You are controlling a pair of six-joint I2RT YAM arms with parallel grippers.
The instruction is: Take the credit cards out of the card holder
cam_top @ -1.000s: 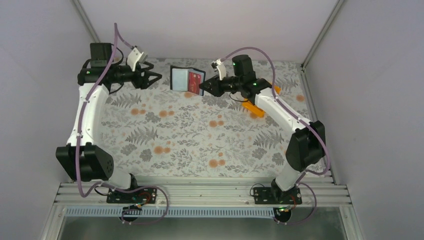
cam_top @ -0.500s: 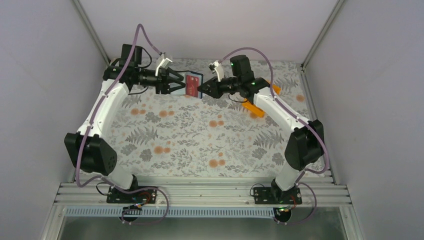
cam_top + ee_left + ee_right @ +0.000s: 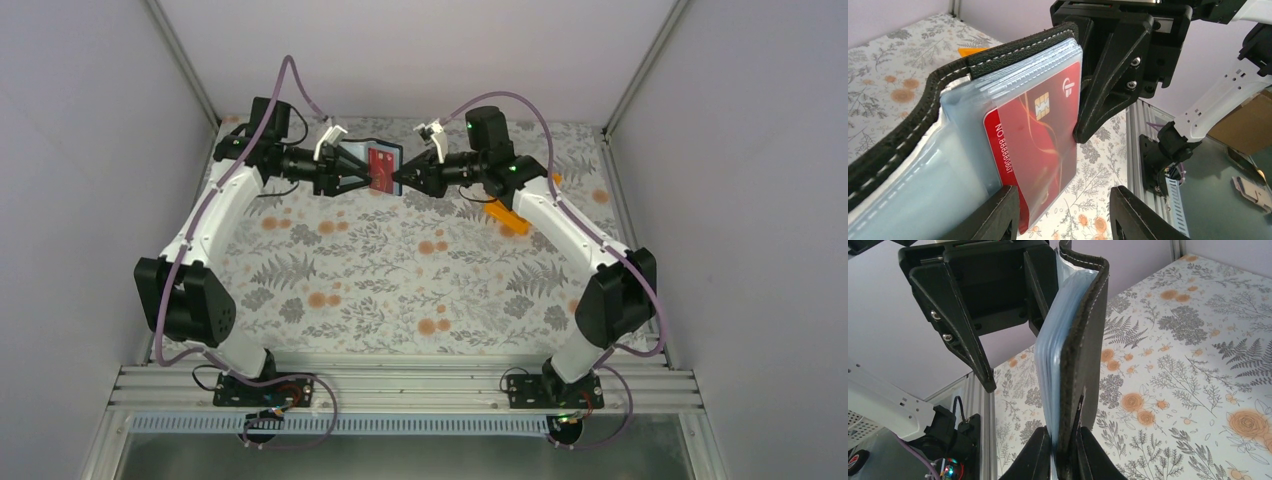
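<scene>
Nearest the camera in the top view is the metal rail (image 3: 400, 385) with both arm bases on it, then the fern-and-flower patterned table (image 3: 400, 290). Further back on the right side, an orange bin (image 3: 507, 217) pokes out from under the right arm.

All the action is at the far middle of the table, where the two arms point at each other tip to tip. The right gripper (image 3: 1063, 460) has its fingers (image 3: 1035, 455) clamped on the right edge of the black card holder (image 3: 1083, 340), holding it up off the table and standing on edge. It's cracked open, with white stitching along the leather and a stack of clear plastic sleeves (image 3: 963, 165) fanning out.

A red credit card (image 3: 1040, 150) sits in the outermost sleeve, with its gold chip and a row of 8s showing.

The left gripper (image 3: 1063, 210) comes in from the other side with its fingers (image 3: 998, 215) about half open. The lower corner of the card and sleeves sits between them. One finger is right up against that corner, but I can't tell if it's actually touching. The other finger is well clear.
</scene>
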